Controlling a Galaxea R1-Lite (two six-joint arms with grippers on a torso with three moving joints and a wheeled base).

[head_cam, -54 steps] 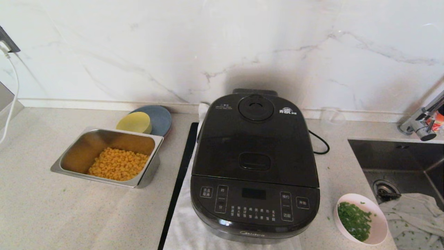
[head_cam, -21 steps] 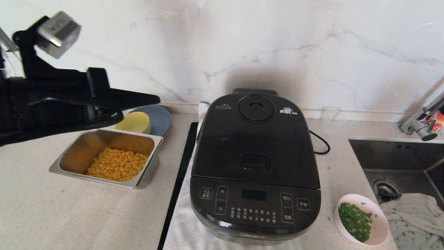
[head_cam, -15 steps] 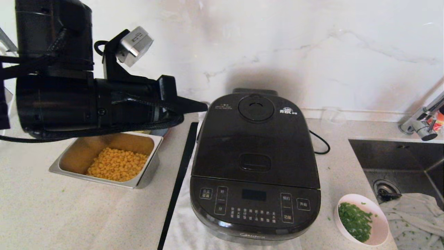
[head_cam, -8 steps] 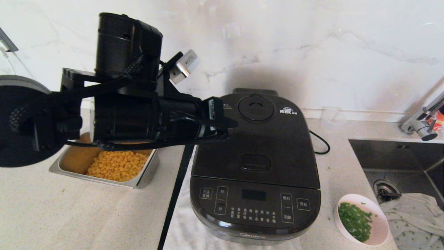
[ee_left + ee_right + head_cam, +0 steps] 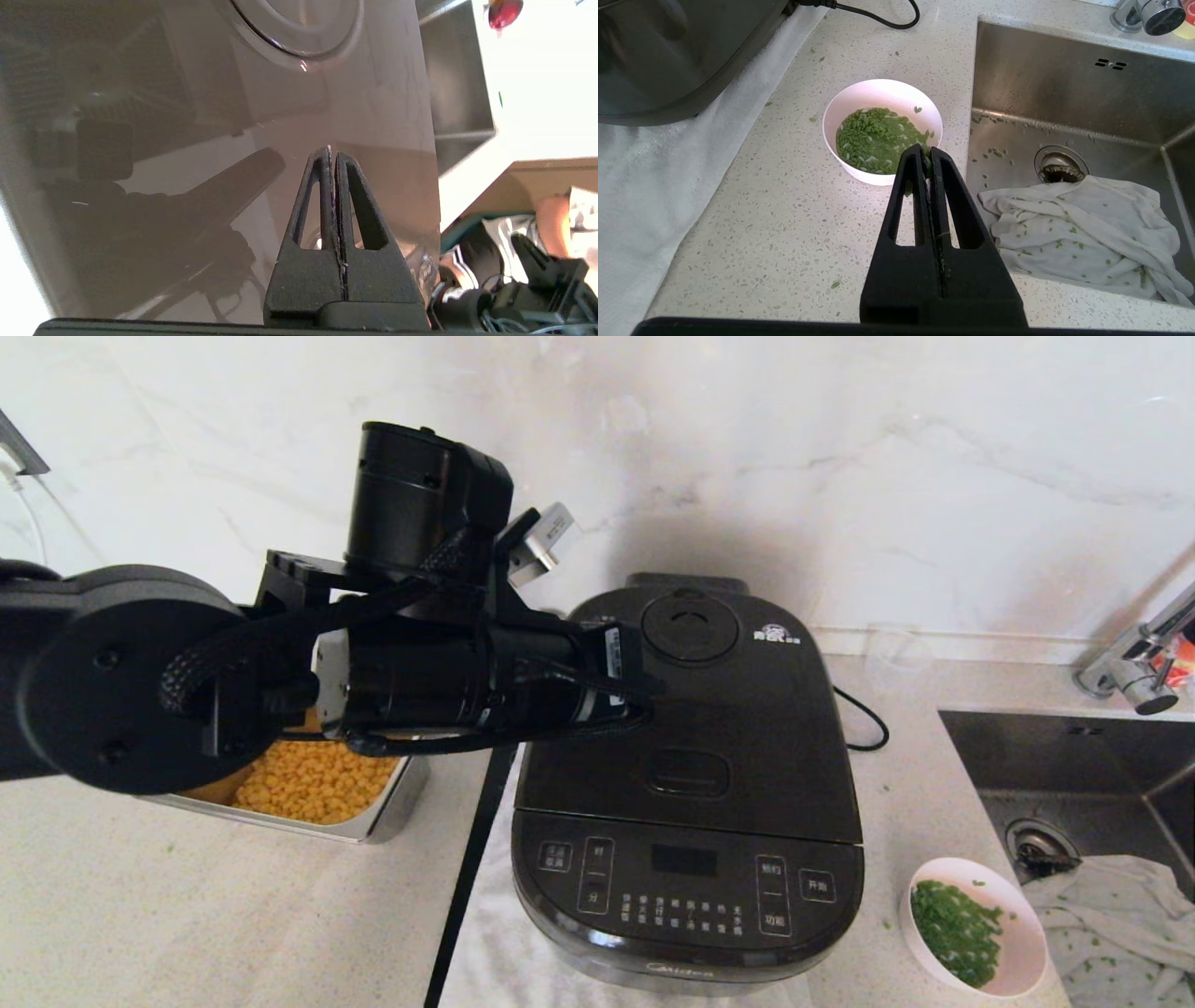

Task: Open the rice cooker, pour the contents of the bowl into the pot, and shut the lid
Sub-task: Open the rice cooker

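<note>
The black rice cooker (image 5: 686, 887) stands mid-counter with its lid (image 5: 756, 728) closed, so the pot is hidden. My left gripper (image 5: 657, 689) is shut and hovers just over the lid's left part, between the round steam-vent cap (image 5: 689, 627) and the rectangular latch (image 5: 686, 772). The left wrist view shows the shut left gripper (image 5: 330, 151) close above the glossy lid (image 5: 373, 116). The pale pink bowl (image 5: 1019, 907) of chopped green contents (image 5: 954, 929) sits at the front right. My right gripper (image 5: 927, 151) is shut, held just short of the bowl (image 5: 887, 93), out of the head view.
A steel tray (image 5: 397, 807) of yellow corn lies left of the cooker, partly under my left arm. A sink (image 5: 1074, 756) with a crumpled cloth (image 5: 1111, 915) and a faucet (image 5: 1134, 672) lies at the right. A white towel (image 5: 495, 952) lies under the cooker; its cord (image 5: 864, 723) trails behind.
My left arm has swung in from the left, across the corn tray, until its shut gripper is over the cooker lid. The cooker, bowl and tray have not moved.
</note>
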